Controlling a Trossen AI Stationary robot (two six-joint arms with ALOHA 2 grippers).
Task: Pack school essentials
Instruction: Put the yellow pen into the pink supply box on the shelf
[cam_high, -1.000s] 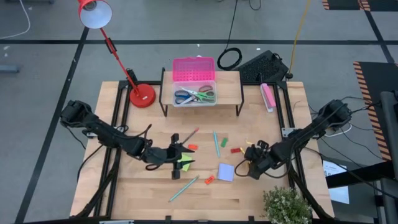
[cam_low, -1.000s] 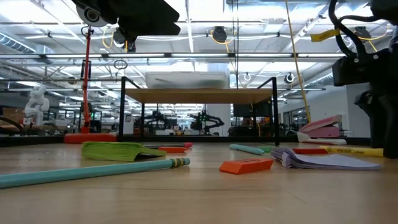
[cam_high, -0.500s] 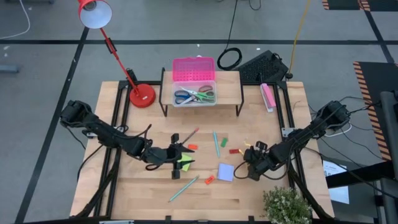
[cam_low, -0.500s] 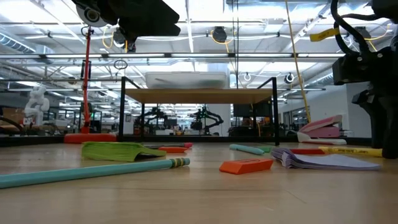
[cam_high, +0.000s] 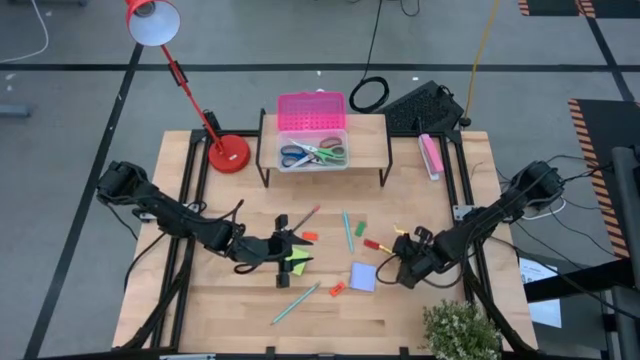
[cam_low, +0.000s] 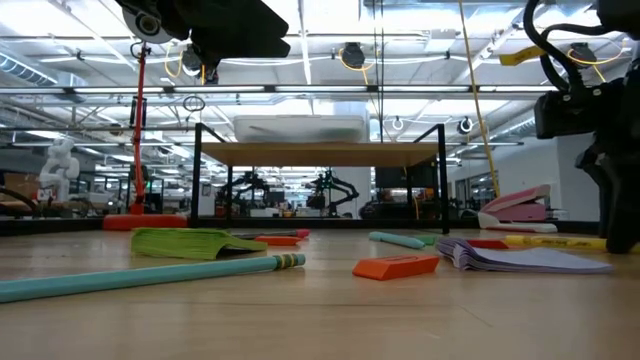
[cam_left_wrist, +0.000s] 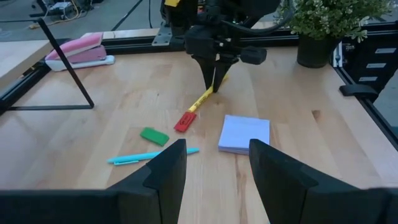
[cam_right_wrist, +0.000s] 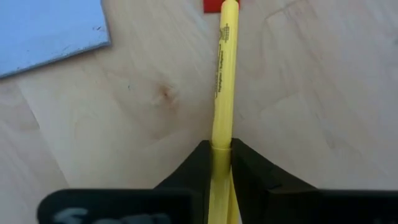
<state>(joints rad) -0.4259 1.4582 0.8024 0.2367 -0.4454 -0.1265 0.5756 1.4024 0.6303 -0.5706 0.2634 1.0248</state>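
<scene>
Wooden worktop (cam_high: 240, 310) stretches under bright ceiling lights, with stationery scattered across its middle. Nearest the front edge lie a teal pencil (cam_high: 295, 302) and a small red eraser (cam_high: 337, 289), with a lavender sticky-note pad (cam_high: 363, 276) just beside them. Right beside that pad, the right pincer (cam_right_wrist: 222, 163) is clenched on a yellow pen (cam_right_wrist: 222, 81), whose far tip touches another red eraser (cam_left_wrist: 185, 121); the pen looks low against the wood. The left pincer (cam_left_wrist: 217, 171) hangs released over the green sticky-note pad (cam_high: 297, 259), waiting.

Farther back, on a raised shelf (cam_high: 370, 135), a clear box with a pink lid (cam_high: 312, 130) already holds the scissors (cam_high: 312, 154).

As I judge it, the step is lifting the pen for the box. Doing it well means raising it straight up before swinging, so the trailing tip clears the eraser and pad, then keeping it level to slip over the box rim without snagging the lid.
</scene>
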